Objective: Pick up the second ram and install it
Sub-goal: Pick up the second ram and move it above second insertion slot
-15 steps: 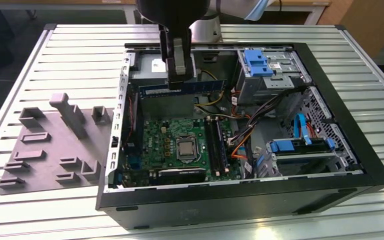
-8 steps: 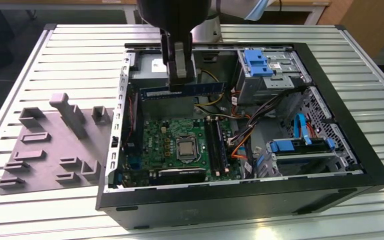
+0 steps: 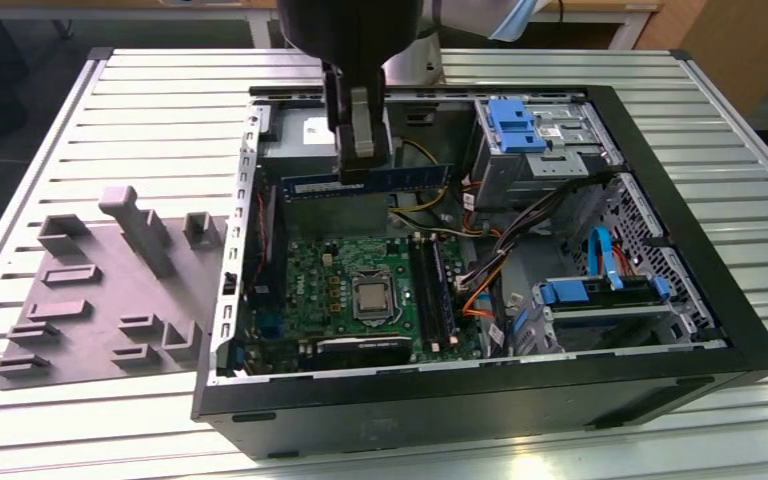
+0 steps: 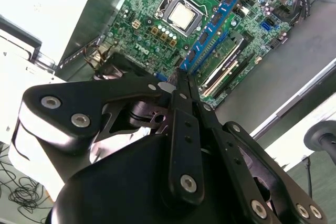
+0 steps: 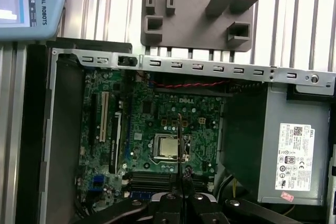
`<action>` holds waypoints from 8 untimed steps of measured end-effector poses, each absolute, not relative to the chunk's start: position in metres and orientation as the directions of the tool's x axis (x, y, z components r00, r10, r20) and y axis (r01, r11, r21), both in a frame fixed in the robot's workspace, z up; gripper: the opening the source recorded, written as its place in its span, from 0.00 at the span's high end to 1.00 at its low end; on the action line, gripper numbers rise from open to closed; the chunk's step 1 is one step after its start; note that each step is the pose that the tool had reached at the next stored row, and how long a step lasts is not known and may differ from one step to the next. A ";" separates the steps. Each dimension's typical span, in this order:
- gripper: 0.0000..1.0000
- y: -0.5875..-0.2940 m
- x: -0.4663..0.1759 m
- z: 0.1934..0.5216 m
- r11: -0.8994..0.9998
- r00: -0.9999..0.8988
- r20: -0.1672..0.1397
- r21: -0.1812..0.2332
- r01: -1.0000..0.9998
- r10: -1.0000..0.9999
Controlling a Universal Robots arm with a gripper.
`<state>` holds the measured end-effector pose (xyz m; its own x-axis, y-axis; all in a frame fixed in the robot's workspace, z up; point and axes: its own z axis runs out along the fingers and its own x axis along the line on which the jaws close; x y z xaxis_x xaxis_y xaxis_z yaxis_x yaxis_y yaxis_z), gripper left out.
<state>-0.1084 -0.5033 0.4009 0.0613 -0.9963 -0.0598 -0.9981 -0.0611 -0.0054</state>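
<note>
Holding the stick in the air over the open machine; notes run from the big items down.

Surface (image 3: 157, 90): ribbed metal. It carries the black computer case (image 3: 491, 400), which lies with its side open, and the grey holder tray (image 3: 91, 300) just beside it on the exterior view's left.

Inside the case are the green motherboard (image 3: 317, 275) and the grey power supply (image 5: 294, 145) at one end.

Your jaws are closed on the second ram (image 3: 404, 184), pinching its flat faces close to mid-length. The stick hangs above the case interior, near the power supply's edge and apart from the board. It touches nothing but the jaws.

Orientation: the stick stands on edge and is level. Its long axis runs from the exterior view's left to its right, with one flat face toward that camera.

The memory slots (image 3: 431, 290) run near-to-far in that view, so the axis sits roughly crosswise to them.

Judgement for the step in hand:
- Bring the long axis parallel to the free slot while the stick is high, well clear of the cables.
- Keep the stick level so both ends meet the slot together.
- Lower it straight.
- I cannot tell which long edge carries the contacts or where the notch is, so check that before you commit.
</note>
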 end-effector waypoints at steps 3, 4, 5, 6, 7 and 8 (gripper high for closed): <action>0.88 -0.503 -0.107 0.399 -0.061 0.061 -0.060 -0.005 -0.998 -0.996; 0.88 -0.502 -0.107 0.398 -0.061 0.061 -0.060 -0.004 -0.998 -0.996; 0.88 -0.502 -0.106 0.397 -0.061 0.061 -0.060 -0.003 -0.998 -0.996; 0.88 -0.502 -0.106 0.396 -0.061 0.061 -0.060 -0.003 -0.998 -0.996; 0.88 -0.502 -0.105 0.395 -0.061 0.061 -0.060 -0.002 -0.998 -0.996; 0.88 -0.502 -0.104 0.395 -0.061 0.061 -0.060 -0.001 -0.998 -0.996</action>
